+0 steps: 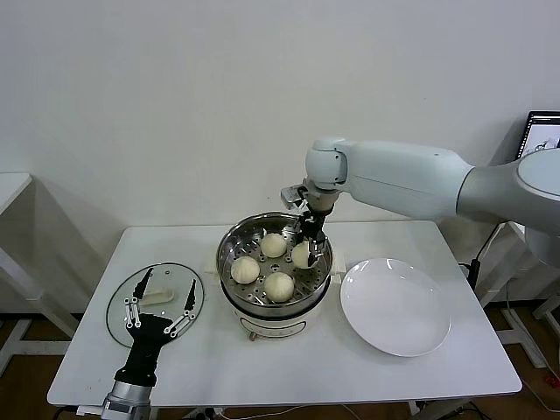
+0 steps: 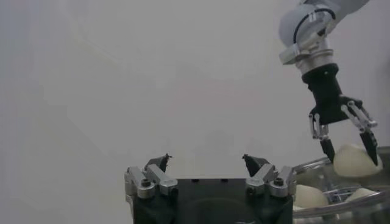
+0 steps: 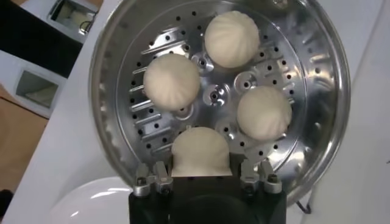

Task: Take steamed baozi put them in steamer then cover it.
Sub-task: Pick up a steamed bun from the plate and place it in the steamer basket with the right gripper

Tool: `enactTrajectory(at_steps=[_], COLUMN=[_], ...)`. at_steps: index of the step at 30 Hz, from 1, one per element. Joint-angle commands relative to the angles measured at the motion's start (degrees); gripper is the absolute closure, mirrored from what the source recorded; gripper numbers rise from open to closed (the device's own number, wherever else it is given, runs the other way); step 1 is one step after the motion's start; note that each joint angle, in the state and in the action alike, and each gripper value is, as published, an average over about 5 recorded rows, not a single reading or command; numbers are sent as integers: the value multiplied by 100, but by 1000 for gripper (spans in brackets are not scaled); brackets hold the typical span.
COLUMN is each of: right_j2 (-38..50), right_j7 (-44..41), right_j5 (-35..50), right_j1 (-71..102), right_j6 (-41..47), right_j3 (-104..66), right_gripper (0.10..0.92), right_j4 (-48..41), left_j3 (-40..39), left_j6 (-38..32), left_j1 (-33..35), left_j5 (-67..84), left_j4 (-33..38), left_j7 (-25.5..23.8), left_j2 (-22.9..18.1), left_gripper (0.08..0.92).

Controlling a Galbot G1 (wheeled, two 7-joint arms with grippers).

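Observation:
The steamer [image 1: 229, 249] stands mid-table, a shiny steel pot on a white base. Three cream-white baozi lie on its perforated tray [image 3: 213, 95]: one at the back [image 1: 274, 244], one on the left [image 1: 245, 269] and one in front [image 1: 279, 285]. My right gripper [image 1: 309, 248] reaches down into the pot. It grips a fourth baozi [image 3: 201, 151], which it holds over the right of the tray. My left gripper [image 1: 164, 287] is open and empty, high over the glass lid [image 1: 121, 306] lying flat at the table's left.
An empty white plate [image 1: 395, 306] lies to the right of the steamer. The lid has a cream handle [image 1: 158, 298] under my left gripper. A wall runs behind the table, and a monitor edge [image 1: 542, 131] shows at far right.

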State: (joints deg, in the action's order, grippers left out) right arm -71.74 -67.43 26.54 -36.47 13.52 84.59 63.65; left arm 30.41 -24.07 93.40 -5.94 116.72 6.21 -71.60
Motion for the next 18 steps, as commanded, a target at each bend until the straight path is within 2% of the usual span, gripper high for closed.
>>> enactTrajectory(at_steps=[1, 18], right_j2=[-190, -281], right_j7=[68, 105], right_j5=[-132, -189], right_j1=[134, 208], right_j6=[10, -54], right_j3=[106, 111], right_gripper=[381, 272], right_j4=[-191, -290], left_j3=[20, 68], left_j6=[-30, -46], left_j1=[7, 3], left_j5=[3, 2], left_j4=[-31, -46], left_j7=[0, 0], left_j2=[3, -14], left_gripper=[177, 177])
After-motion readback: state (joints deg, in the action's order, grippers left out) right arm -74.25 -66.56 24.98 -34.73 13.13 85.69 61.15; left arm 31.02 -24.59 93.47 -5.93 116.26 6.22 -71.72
